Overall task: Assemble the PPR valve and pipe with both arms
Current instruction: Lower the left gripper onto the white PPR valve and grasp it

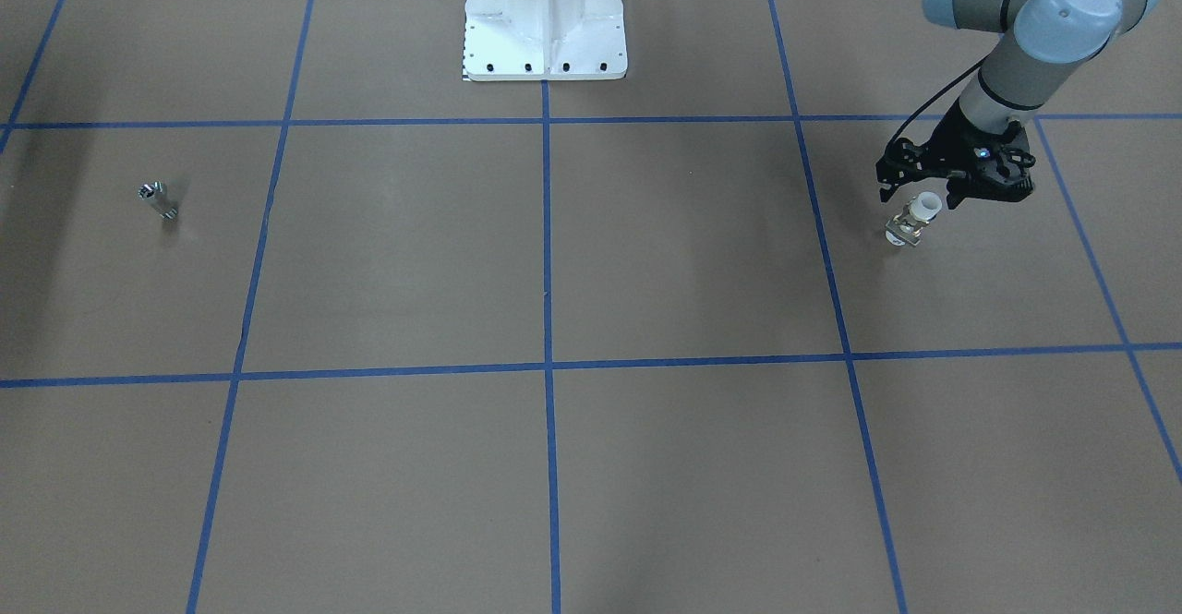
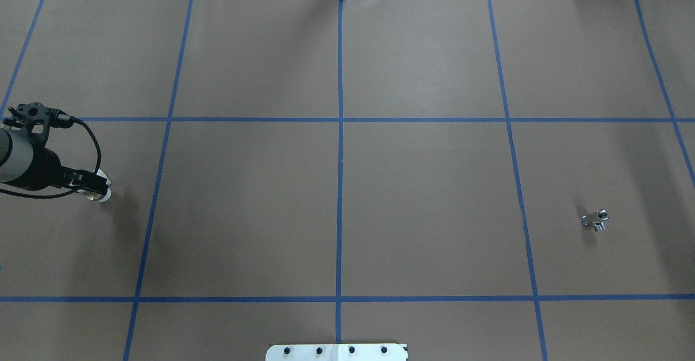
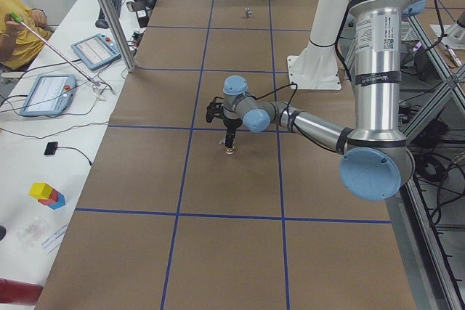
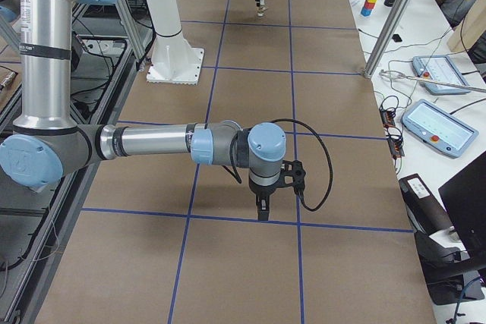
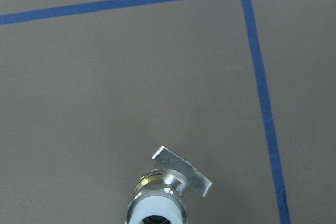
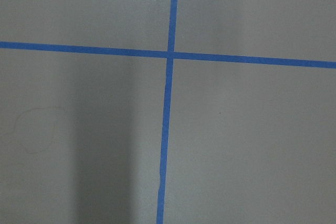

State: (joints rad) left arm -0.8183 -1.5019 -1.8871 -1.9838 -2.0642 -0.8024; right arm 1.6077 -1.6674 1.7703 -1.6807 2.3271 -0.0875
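Note:
The PPR valve (image 1: 911,224) stands slightly tilted on the brown table, white collar up. It also shows in the overhead view as the valve (image 2: 104,195) at the far left, and the left wrist view has the valve (image 5: 163,192) at its bottom edge with its flat tab showing. My left gripper (image 1: 921,197) hangs just above it, open, its fingers still above the collar. The pipe (image 1: 159,200) lies alone on the other side of the table, seen as the pipe (image 2: 595,220) from overhead. My right gripper (image 4: 262,206) points down over a blue tape line; whether it is open or shut I cannot tell.
Blue tape lines (image 2: 340,133) divide the brown table into squares. The white pedestal (image 1: 545,18) stands at the robot's edge of the table. Tablets (image 3: 47,94), cables and coloured blocks (image 3: 47,194) lie on a white bench beside the table, where a person sits.

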